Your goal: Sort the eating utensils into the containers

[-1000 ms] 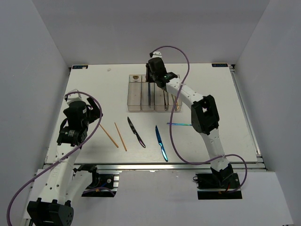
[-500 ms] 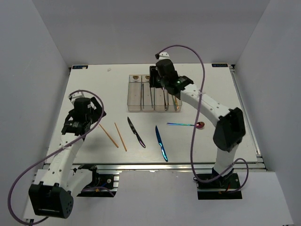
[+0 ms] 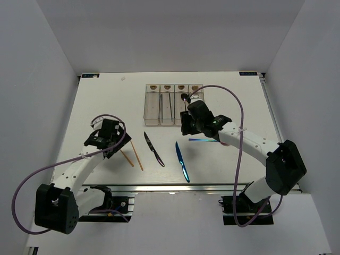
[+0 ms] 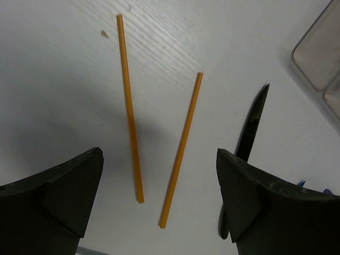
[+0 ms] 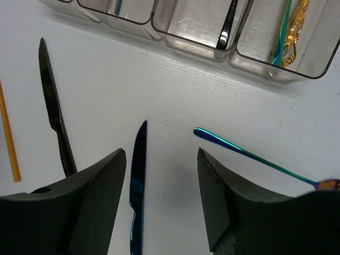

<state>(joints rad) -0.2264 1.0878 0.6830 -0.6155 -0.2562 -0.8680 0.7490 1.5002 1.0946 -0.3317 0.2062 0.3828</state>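
Four joined clear containers stand at the back; dark sticks lie in the second. In the right wrist view the containers hold a black piece and a gold piece. Two tan chopsticks, a black knife, a blue knife and a teal-handled spoon lie on the table. My left gripper hangs open over the chopsticks' far ends. My right gripper is open and empty, between the blue knife and the spoon.
The white table ends in a metal rail at the near side. My right arm hides part of the spoon in the top view. The black knife lies just right of the chopsticks.
My right gripper drew back from the containers toward the near side and opened wider. My left arm swung right, over the chopsticks.
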